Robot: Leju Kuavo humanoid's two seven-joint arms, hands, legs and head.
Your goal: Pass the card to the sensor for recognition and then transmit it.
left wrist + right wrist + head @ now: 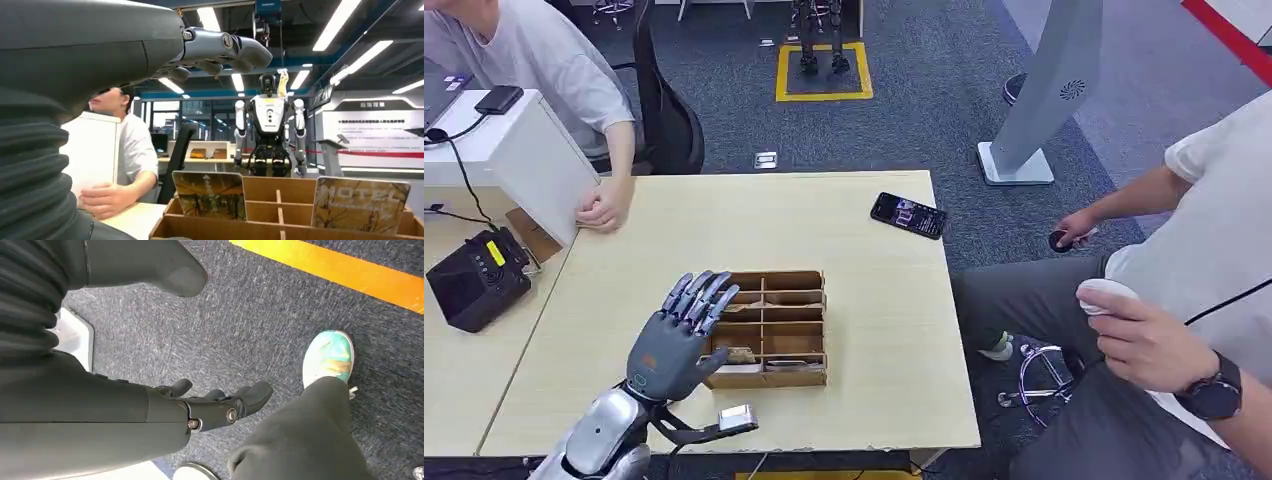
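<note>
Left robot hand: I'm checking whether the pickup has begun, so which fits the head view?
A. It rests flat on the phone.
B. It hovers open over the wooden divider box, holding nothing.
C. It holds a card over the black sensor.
B: the left robot hand is spread, empty, over the wooden divider box.

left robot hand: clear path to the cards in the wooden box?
Probably yes. The left robot hand hovers open at the wooden box's left edge, and two cards stand upright in it just ahead of the fingers, with nothing between.
</note>
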